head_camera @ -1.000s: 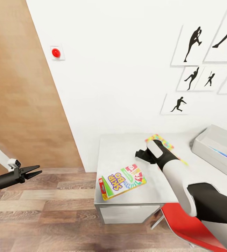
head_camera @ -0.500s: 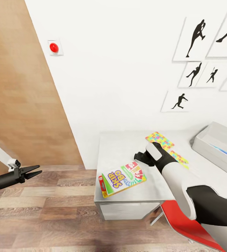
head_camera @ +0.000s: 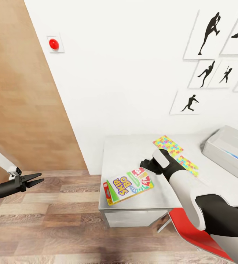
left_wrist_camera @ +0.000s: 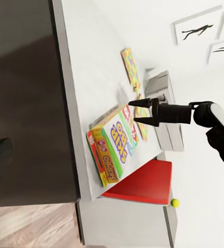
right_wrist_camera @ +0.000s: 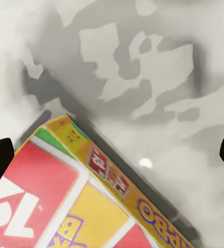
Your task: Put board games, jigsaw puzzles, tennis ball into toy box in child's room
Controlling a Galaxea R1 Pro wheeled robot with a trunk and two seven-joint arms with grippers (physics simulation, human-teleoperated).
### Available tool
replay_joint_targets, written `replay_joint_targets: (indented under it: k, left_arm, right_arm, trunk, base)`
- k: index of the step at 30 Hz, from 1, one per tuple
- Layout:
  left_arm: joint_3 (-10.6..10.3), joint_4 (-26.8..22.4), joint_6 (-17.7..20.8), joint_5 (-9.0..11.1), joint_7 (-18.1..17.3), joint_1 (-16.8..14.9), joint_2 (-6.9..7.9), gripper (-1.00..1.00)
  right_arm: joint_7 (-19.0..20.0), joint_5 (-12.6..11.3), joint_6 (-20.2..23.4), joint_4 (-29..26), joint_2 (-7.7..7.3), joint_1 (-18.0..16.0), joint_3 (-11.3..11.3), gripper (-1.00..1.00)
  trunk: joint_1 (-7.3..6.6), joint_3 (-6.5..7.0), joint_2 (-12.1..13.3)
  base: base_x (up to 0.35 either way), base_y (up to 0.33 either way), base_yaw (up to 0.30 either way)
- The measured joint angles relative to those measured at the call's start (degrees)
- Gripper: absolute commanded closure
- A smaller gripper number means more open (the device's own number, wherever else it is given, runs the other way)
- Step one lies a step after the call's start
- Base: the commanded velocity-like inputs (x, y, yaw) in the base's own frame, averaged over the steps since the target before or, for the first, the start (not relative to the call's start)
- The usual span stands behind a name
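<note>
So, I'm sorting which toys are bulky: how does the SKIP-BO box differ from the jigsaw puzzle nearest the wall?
The SKIP-BO box is a thick printed carton with visible side walls; the jigsaw puzzle is a thin sheet of interlocked coloured pieces. The box looks larger and lies near the table's front edge, right by the right gripper; the puzzle lies farther back, toward the wall. Both lie flat on the table, outside the toy box.

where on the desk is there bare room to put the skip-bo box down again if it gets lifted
The widest bare patch of the table lies between the wall and the SKIP-BO box, left of the two jigsaw puzzles. The front strip by the red chair looks free too. It is crowded to the right: puzzles, the right gripper and the toy box.
</note>
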Motion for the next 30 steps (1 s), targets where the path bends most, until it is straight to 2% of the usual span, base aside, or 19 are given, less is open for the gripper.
replay_joint_targets:
  k: [9,15,30]
  left_arm:
    - [0.0,0.0,0.0,0.0,0.0,0.0,0.01,-1.0]
    - [0.0,0.0,0.0,0.1,0.0,0.0,0.0,-1.0]
    - [0.0,0.0,0.0,0.1,0.0,0.0,0.0,-1.0]
  right_arm:
    - [0.6,0.8,0.3,-0.9,0.08,-0.1,0.0,-1.0]
    - [2.9,0.4,0.2,-0.2,0.07,-0.1,-0.1,-1.0]
    - [3.2,0.4,0.2,-0.2,0.0,0.0,-0.1,-1.0]
  trunk:
    - [-0.02,-0.72,0.0]
    - [-0.01,-0.76,0.0]
    - [0.0,-0.76,0.0]
  base:
    - [-0.033,0.02,0.0]
    - [-0.072,0.001,0.0]
    - [-0.04,0.027,0.0]
